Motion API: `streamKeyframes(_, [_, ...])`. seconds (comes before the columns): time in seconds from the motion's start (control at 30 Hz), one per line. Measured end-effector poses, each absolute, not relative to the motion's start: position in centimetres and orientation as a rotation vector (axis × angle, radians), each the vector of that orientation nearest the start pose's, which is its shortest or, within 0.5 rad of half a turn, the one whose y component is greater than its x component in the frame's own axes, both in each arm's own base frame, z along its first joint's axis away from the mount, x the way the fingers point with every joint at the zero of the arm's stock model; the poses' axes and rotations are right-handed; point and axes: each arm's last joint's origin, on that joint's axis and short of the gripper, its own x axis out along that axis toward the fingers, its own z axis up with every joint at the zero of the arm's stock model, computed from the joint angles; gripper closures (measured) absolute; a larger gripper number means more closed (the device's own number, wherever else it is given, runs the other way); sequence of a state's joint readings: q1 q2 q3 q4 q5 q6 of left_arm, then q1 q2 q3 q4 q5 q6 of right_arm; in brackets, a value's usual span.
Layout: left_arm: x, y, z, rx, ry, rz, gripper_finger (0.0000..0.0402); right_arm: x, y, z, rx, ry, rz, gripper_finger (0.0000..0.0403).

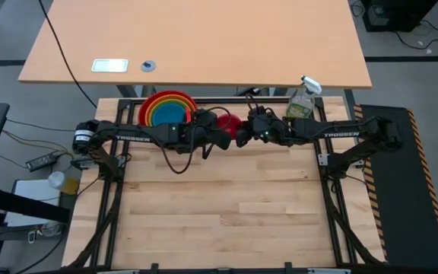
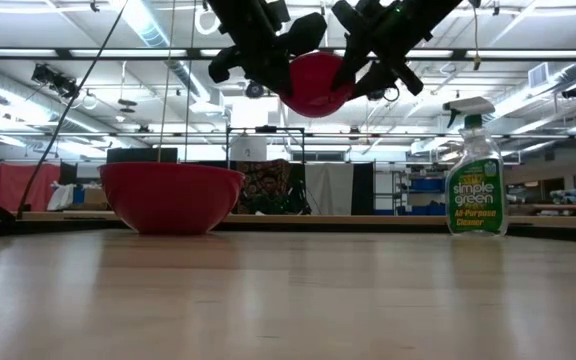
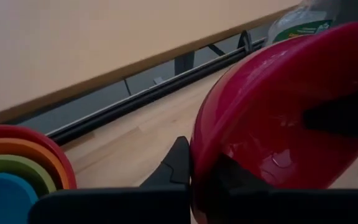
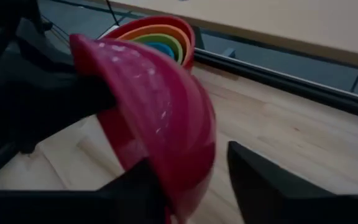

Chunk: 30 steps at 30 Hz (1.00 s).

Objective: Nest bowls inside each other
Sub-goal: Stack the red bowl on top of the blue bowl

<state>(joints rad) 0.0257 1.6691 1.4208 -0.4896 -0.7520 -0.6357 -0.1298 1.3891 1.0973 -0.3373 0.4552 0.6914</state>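
The magenta-pink bowl [image 2: 313, 85] hangs tilted in the air between my two grippers, right of the nested stack. That stack [image 1: 166, 110] stands at the table's far edge: red bowl [image 2: 171, 197] outermost, then orange, green and blue [image 4: 161, 48] inside. My left gripper [image 3: 204, 171] is shut on the magenta bowl [image 3: 278, 106]. My right gripper [image 4: 191, 186] is open, its fingers standing on either side of the bowl's opposite rim. One finger [image 4: 260, 174] is clearly apart from the wall. My left gripper pinches the magenta bowl's wall at the rim [image 3: 196, 155], one finger [image 3: 179, 163] outside and one inside. It comes slanting down from the table's left. The bowl is lifted clear of the table, tipped on its side. My right gripper: whether its hidden finger behind the bowl's wall [image 4: 166, 168] touches it, I cannot tell.
A clear spray bottle [image 2: 474, 180] with green liquid stands at the far right of the table [image 1: 226, 205]. A black rail [image 3: 154, 93] runs along the far edge, with a larger desk beyond it. The near half of the wooden table holds nothing in view.
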Motion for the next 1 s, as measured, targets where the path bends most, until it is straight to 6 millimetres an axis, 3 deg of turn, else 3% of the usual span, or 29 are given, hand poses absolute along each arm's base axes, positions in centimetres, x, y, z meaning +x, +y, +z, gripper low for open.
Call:
streamKeyframes(0.23, [36.2,3.1,30.3,-0.329,0.446,0.937,0.0389,29.4,-5.9,29.4,0.593,0.430,-0.724,0.0141])
streamKeyframes(0.4, [35.2,4.1,29.5,-0.309,0.563,0.994,0.0389,29.0,-6.6,29.8,0.626,0.454,-0.652,0.0094])
streamKeyframes(0.83, [32.1,8.0,29.5,-0.137,0.843,1.043,0.0389,24.3,-8.3,32.3,0.570,0.484,-0.713,0.0096])
streamKeyframes(1.0, [29.3,9.9,29.7,-0.178,0.851,1.041,0.0389,22.5,-8.4,32.9,0.566,0.501,-0.764,0.0096])
